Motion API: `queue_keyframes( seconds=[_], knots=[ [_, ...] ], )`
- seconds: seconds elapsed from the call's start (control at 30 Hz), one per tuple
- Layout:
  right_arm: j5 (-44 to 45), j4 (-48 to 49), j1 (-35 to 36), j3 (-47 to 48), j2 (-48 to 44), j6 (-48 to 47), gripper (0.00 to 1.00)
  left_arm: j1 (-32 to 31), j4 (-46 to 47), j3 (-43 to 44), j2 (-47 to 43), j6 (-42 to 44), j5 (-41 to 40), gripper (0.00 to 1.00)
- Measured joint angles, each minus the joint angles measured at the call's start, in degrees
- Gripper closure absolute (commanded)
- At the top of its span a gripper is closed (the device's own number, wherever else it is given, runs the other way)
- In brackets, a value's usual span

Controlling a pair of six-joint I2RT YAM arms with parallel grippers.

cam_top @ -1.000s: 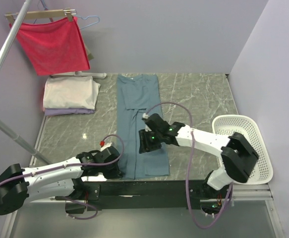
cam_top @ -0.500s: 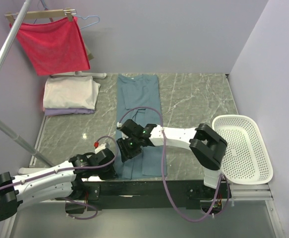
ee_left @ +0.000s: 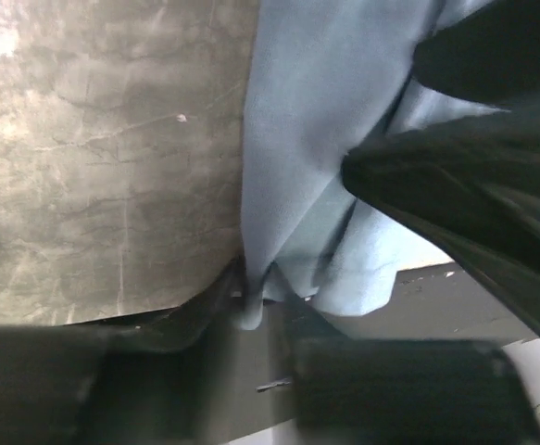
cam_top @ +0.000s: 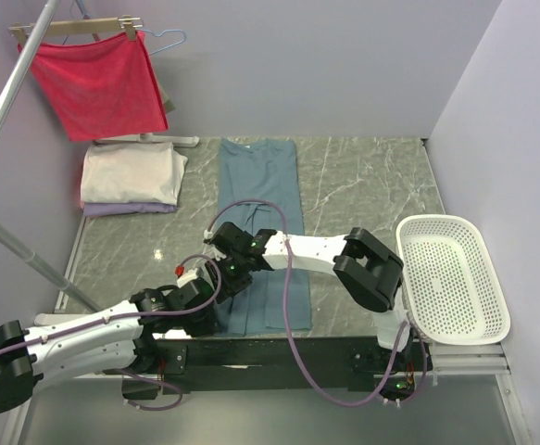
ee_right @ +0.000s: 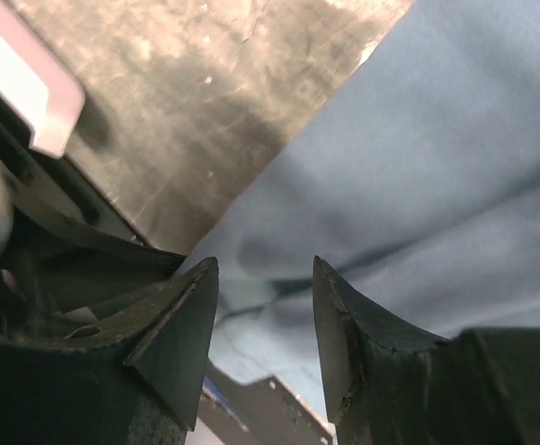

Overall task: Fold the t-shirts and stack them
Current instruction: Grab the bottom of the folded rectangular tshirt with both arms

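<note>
Top external, right arm (cam_top: 316, 248) bent leftward (low) over teal t-shirt (cam_top: 265, 171)

The blue t-shirt (cam_top: 260, 185) lies in a long strip down the table's middle, its near end maybe hanging over the edge. A folded cream t-shirt (cam_top: 129, 173) sits on a lavender t-shirt (cam_top: 126, 209) in the far left corner.

Bright, even overhead light; wrist views dim, left hand (ee_left: 256, 298) dark and blurred.
</note>
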Motion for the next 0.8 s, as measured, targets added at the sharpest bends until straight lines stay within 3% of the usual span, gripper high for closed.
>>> queue_keyframes(
  seconds=[0.03, 0.07, 0.1, 0.8],
  knots=[
    [0.1, -0.2, 0.1, 0.4, 0.6, 0.0, 0.48, 0.0, 0.0, 0.0, -0.1, -0.4, 0.0, 0.31],
    [0.6, -0.4, 0.2, 0.7, 1.2, 0.0, 0.48, 0.0, 0.8, 0.5, -0.5, -0.9, 0.2, 0.13],
    [1.0, -0.6, 0.2, 0.8, 1.6, 0.0, 0.48, 0.0, 0.9, 0.9, -1.0, -0.8, -0.3, 0.1],
    [13.1, -7.5, 1.2, -2.3, -1.7, 0.1, 0.48, 0.0, -1.8, 1.2, -3.6, -2.2, -2.7, 0.11]
  ],
)
